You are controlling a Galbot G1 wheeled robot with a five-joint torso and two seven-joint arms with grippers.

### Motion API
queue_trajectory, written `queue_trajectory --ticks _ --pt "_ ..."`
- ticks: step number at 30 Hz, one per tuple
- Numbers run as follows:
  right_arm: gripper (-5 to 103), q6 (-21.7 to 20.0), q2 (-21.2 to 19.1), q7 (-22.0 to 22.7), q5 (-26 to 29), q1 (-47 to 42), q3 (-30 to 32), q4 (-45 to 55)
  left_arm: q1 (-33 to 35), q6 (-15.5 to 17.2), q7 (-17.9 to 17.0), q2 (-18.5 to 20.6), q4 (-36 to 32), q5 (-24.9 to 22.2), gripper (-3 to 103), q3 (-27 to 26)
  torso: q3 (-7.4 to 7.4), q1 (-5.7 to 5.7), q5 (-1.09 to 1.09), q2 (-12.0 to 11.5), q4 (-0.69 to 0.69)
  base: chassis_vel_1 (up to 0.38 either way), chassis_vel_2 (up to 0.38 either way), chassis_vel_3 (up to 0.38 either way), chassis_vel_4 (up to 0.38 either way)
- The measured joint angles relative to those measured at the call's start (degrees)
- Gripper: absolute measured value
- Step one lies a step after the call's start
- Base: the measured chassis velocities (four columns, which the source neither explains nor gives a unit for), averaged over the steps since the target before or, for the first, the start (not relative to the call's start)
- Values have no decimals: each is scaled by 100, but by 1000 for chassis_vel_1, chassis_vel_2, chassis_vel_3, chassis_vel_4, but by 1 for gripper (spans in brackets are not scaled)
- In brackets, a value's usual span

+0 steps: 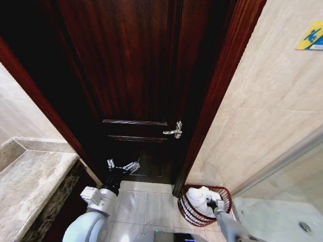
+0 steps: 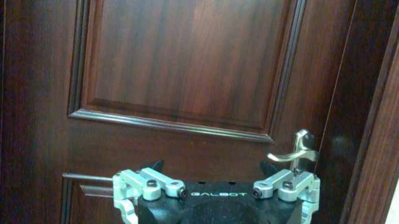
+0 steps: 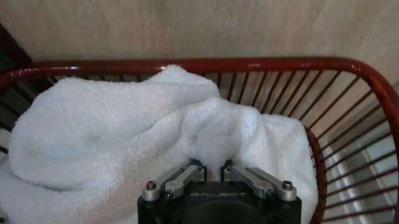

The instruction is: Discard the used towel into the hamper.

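towel (image 3: 124,130) heaped in upright hamper (image 3: 349,65) | right gripper (image 3: 210,169) pinching it

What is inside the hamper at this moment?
A white towel fills the hamper, with the right gripper shut on it. The towel covers whatever lies below.

White terry towel (image 3: 124,121) in a dark red wire hamper (image 1: 191,212); mahogany-brown door (image 1: 126,75); beige marbled wall tiles (image 1: 272,101).
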Motion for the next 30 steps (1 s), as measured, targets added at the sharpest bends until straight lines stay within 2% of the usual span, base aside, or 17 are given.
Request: queue_trajectory --ticks 3,5,6,9,11,14,15,17,19,22,25,26,30 --pt "9 -35 -17 -55 38 -114 27 168 0 0 0 0 0 0 100 0 0 0 0 0 0 0 0 0 0" --pt "19 23 -53 -114 54 -293 30 444 0 0 0 0 0 0 100 0 0 0 1 0 0 0 0 0 0" --pt "19 23 -53 -114 54 -293 30 444 0 0 0 0 0 0 100 0 0 0 1 0 0 0 0 0 0" --pt "35 131 -98 -123 196 -694 24 1082 0 0 0 0 0 0 100 0 0 0 2 0 -1 0 0 0 0" --pt "35 144 -103 -118 225 -782 23 1233 0 0 0 -1 0 0 100 0 0 0 2 0 0 0 0 0 0" --pt "51 476 -175 -183 647 -1321 67 2091 0 0 0 0 0 0 100 0 0 0 1 0 -1 0 0 0 0" --pt "51 476 -175 -183 647 -1321 67 2091 0 0 0 0 0 0 100 0 0 0 1 0 -1 0 0 0 0" --pt "62 649 -244 -340 893 -1800 186 2859 0 0 0 0 0 0 100 0 0 0 -2 0 -1 0 0 0 0" --pt "62 676 -258 -381 980 -1957 216 3105 0 0 0 0 0 0 100 0 0 0 -2 0 -1 0 0 0 0" --pt "79 981 -268 -818 1382 -2521 361 3981 0 0 0 0 0 0 100 0 0 -1 -1 0 -3 0 0 0 0" --pt "84 1083 -249 -996 1480 -2645 370 4241 0 0 0 -1 0 0 100 0 0 -1 -3 0 -3 0 0 0 0" --pt "95 1161 -212 -1087 1506 -2621 336 4257 0 0 0 0 0 0 100 0 0 -1 -2 1 -2 0 0 0 0" --pt "99 1184 -82 -1080 1362 -2266 259 3788 0 0 0 0 0 0 100 0 0 -1 1 1 -1 0 0 0 0"
